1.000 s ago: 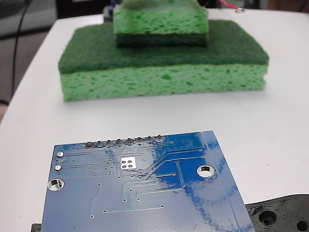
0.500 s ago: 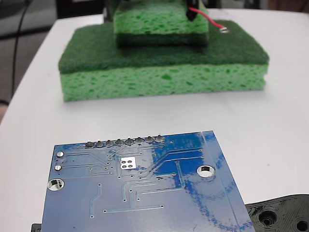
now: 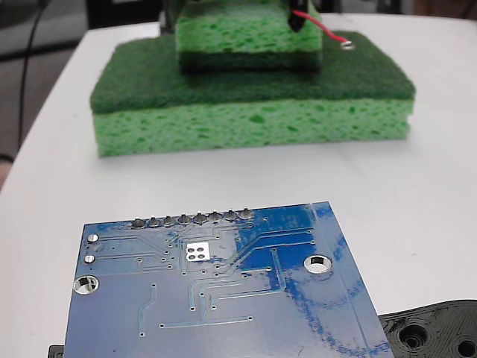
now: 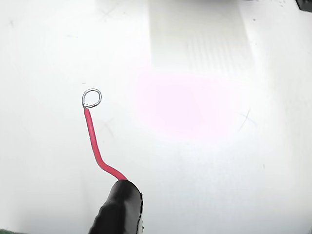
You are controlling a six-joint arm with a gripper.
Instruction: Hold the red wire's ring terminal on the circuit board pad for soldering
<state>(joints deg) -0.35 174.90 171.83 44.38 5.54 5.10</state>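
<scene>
Two stacked green sponges [image 3: 253, 97] between red wire [image 3: 322, 28], circuit board [image 3: 223, 291]

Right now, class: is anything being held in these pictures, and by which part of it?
The red wire is carried by its black-sleeved end, with the ring terminal hanging free over the white table. The gripper's fingers themselves are not in view.

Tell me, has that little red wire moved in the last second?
Yes. The red wire came down into the fixed view in front of the small upper sponge; its ring terminal barely shifted over the last half second.
</scene>
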